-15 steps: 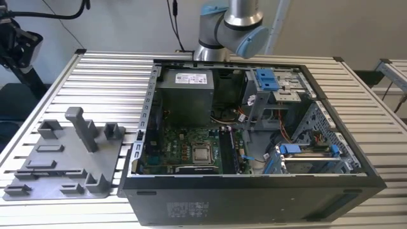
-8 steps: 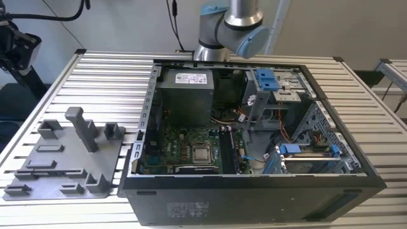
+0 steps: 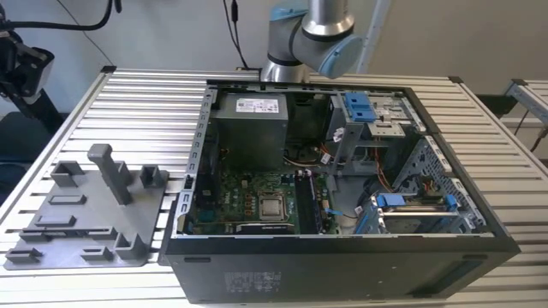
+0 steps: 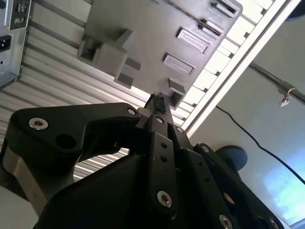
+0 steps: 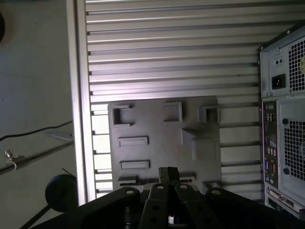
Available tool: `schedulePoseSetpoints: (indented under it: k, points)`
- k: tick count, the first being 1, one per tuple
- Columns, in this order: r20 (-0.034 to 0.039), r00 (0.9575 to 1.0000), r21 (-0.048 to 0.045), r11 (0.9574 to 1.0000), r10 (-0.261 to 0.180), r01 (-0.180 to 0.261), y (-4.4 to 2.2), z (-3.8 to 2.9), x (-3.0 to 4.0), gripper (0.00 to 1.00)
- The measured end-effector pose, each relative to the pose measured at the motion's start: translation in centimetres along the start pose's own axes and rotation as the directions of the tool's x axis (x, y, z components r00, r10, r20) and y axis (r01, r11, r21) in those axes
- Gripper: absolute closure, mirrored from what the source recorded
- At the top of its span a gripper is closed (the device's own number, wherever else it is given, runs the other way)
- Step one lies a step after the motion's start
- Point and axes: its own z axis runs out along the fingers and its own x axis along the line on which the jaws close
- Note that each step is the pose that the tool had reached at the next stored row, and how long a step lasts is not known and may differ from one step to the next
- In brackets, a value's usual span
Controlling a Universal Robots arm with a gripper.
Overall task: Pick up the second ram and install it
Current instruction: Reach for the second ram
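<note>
So at the exterior view's lower left sits the grey tray [image 3: 94, 221]. At the bottom middle of the first wrist view, a thin dark strip in its slot looks like the ram stick [image 5: 183, 179], though it's half hidden behind the gripper [image 5: 167, 171], whose fingers are pressed together. Further right, the open computer case [image 3: 342, 273] holds the motherboard [image 3: 248, 192] and blue clips [image 3: 360, 106].

One robot arm [image 3: 301, 43], one open computer case [image 3: 342, 269], one grey tray [image 3: 94, 221]

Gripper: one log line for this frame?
gripper | above grey tray | tray beside open computer case on slatted table | payload: none
</note>
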Motion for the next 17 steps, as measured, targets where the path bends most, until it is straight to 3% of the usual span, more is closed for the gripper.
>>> schedulePoseSetpoints:
  k: [17]
  points:
    - [-0.0032,1.0000,0.0003,1.0000,0.000,0.000,-0.43,0.35,0.05,0.89]
